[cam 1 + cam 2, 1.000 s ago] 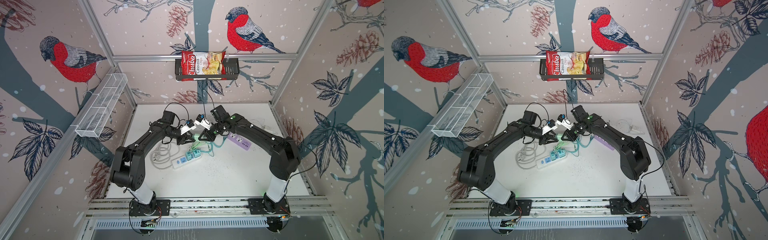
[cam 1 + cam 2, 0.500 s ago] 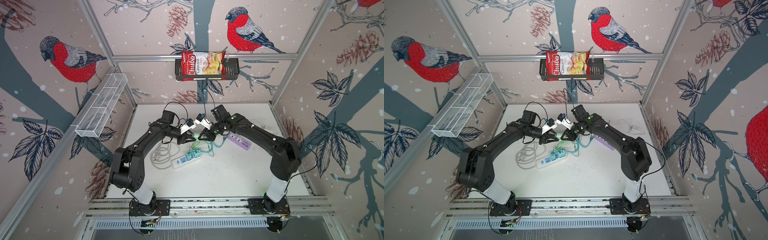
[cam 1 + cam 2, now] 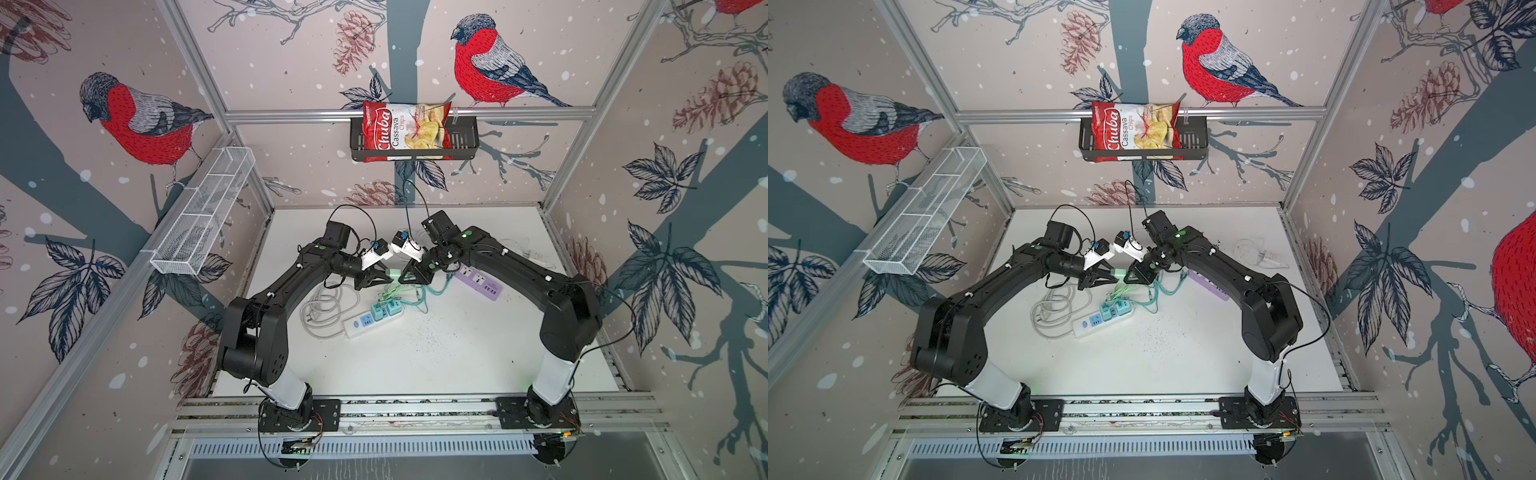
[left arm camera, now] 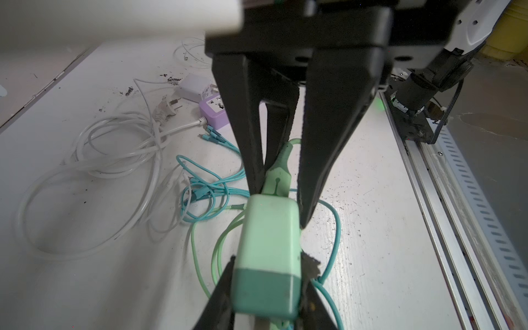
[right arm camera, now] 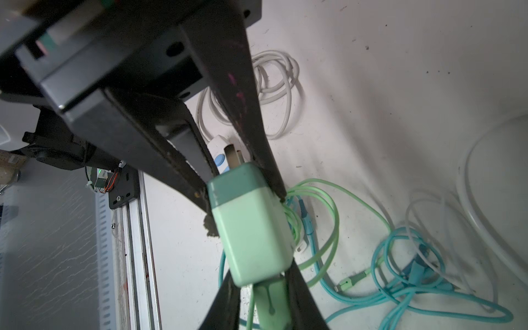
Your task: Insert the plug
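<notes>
**Entry: plug, being carried in mid-air; insertion not yet begun.**

**Top views.** In both top views the two arms are meeting above the middle of the counter (image 3: pixel 457 357), somewhat toward its back edge. The mint plug (image 3: pixel 393 273) is hanging between the left claw (image 3: pixel 384 277) and the right claw (image 3: pixel 405 277), clear of the surface. A white power strip (image 3: pixel 365 322) is lying just in front of them, carrying two teal chargers (image 3: pixel 384 311) and showing one free socket. A purple power strip (image 3: pixel 480 280) is lying nearer the right edge.

**Left wrist view.** The left claw (image 4: pixel 281 205) is standing narrowed about the plug's darker end. Its tips are touching the body, but I cannot tell whether it is clamping.

**Right wrist view.** The right claw (image 5: pixel 243 194) is gripping the plug (image 5: pixel 251 228) tightly across its cable end. A metal prong (image 5: pixel 234 155) is pointing back between the left claw's fingers.

**Step in hand.** This looks like a handover or regrasp. The prongs are facing into the left claw, so they cannot reach a socket as held.

**Next move calls for:**
- The left claw taking a firm hold.
- The right claw letting go.
- The prongs turning down squarely over a free socket, with the trailing green cable kept from dragging.
</notes>
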Controlling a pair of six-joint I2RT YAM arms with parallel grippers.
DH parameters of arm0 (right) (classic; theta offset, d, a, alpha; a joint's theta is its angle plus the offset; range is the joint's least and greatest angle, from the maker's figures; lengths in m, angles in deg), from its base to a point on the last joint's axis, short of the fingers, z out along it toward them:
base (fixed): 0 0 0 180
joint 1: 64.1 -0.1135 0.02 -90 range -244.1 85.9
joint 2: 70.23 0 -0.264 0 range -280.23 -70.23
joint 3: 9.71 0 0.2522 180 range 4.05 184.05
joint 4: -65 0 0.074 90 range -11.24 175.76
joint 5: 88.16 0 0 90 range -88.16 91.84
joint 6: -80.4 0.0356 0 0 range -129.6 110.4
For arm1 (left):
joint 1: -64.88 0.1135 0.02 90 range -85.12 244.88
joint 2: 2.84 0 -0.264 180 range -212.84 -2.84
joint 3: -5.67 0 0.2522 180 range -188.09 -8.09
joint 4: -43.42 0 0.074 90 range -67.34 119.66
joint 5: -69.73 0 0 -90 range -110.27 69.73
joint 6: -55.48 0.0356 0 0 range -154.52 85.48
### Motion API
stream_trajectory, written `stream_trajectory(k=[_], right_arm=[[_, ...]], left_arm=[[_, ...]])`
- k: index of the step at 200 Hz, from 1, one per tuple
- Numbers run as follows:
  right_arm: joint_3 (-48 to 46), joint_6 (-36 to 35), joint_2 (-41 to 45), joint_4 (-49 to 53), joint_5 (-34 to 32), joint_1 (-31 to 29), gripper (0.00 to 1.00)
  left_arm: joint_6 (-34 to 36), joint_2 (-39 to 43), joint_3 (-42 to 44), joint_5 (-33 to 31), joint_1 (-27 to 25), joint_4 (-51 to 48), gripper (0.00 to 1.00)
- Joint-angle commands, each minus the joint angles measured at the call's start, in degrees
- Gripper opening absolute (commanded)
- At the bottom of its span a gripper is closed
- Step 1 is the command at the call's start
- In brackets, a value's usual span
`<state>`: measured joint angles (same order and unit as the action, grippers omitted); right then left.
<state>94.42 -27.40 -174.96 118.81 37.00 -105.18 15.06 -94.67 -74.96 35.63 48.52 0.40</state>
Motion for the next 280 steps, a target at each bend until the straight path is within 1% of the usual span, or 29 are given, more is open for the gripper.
stream_trajectory(k=[1,13,26,36,42,46,66,81,96,113,124,136,153,167,174,184,201,210,219,230,250,265,280], right_arm=[[-0.27,1.24,0.09,-9.24,4.94,-1.13,0.18],[-0.69,1.57,0.6,-10.02,5.17,-0.86,0.3],[-1.24,2.23,1.09,-11.13,5.32,-0.43,0.4],[-1.7,2.49,1.68,-11.92,5.67,-0.05,0.45],[-2.05,2.96,2.09,-12.53,5.52,0.17,0.51],[-2.35,3.3,2.39,-13.05,5.51,0.35,0.54],[-4.05,5.13,3.99,-15.94,5.24,1.32,0.6],[-5.57,6.95,5.26,-17.9,5.12,2.61,0.63],[-7.44,8.71,6.89,-19.87,4.92,4.28,0.64],[-10.5,11.31,9.36,-22.88,4.95,6.98,0.65],[-12.85,14.0,11.36,-25.46,4.02,9.32,0.66],[-15.35,18.46,13.47,-29.11,3.68,12.45,0.67],[-16.91,24.45,15.88,-31.39,2.46,16.05,0.66],[-17.59,28.48,17.96,-31.98,0.49,17.1,0.65],[-18.06,30.95,18.92,-32.73,-0.48,17.09,0.63],[-18.78,33.98,20.02,-34.05,0.64,16.94,0.61],[-20.65,39.84,21.87,-36.96,-0.62,15.88,0.57],[-20.77,42.52,22.31,-36.97,-1.33,15.11,0.54],[-21.24,45.22,22.49,-37.43,-1.93,14.15,0.52],[-21.55,47.38,22.24,-37.69,-2.38,12.45,0.51],[-22.31,50.38,21.04,-39.45,-5.42,8.15,0.49],[-23.07,53.02,20.23,-42.53,-6.31,6.05,0.5],[-23.7,55.18,19.78,-45.84,-6.19,4.89,0.5]], left_arm=[[-4.69,0.97,0.69,7.83,-1.44,8.23,0.07],[-6.45,1.41,1.67,6.77,-1.48,10.37,0.03],[-8.9,1.73,2.5,5.46,-1.44,12.86,0.0],[-9.93,1.81,2.61,4.74,-1.42,13.5,0.0],[-10.62,1.67,2.62,4.3,-1.42,13.96,0.0],[-11.13,1.59,2.61,4.04,-1.4,14.27,0.0],[-12.42,1.57,2.92,3.14,-1.31,15.39,0.0],[-14.11,2.2,3.87,2.64,-1.31,17.82,0.0],[-15.92,3.52,5.66,2.48,-1.12,21.11,0.0],[-20.26,5.42,8.28,2.05,-0.65,28.13,0.0],[-22.74,6.7,9.37,1.17,-0.46,31.61,0.0],[-25.56,7.96,11.05,-0.14,-0.37,35.52,0.0],[-32.28,9.94,13.85,-2.75,-0.43,45.74,0.0],[-38.67,11.15,16.59,-6.65,-0.84,55.62,0.0],[-40.61,11.4,17.45,-8.05,-1.07,58.77,0.0],[-42.85,11.67,18.6,-11.48,-2.02,63.12,0.0],[-45.11,11.65,20.03,-17.03,-3.39,68.13,0.0],[-45.92,11.63,20.81,-19.23,-3.92,70.35,0.0],[-47.52,11.85,21.89,-22.87,-4.36,73.46,0.0],[-50.08,11.85,23.67,-25.37,-4.55,78.05,0.0],[-52.83,12.52,27.19,-30.68,-4.82,85.18,0.0],[-53.58,13.07,29.33,-34.46,-5.38,88.83,0.0],[-52.88,13.59,30.44,-37.04,-6.1,89.67,0.0]])
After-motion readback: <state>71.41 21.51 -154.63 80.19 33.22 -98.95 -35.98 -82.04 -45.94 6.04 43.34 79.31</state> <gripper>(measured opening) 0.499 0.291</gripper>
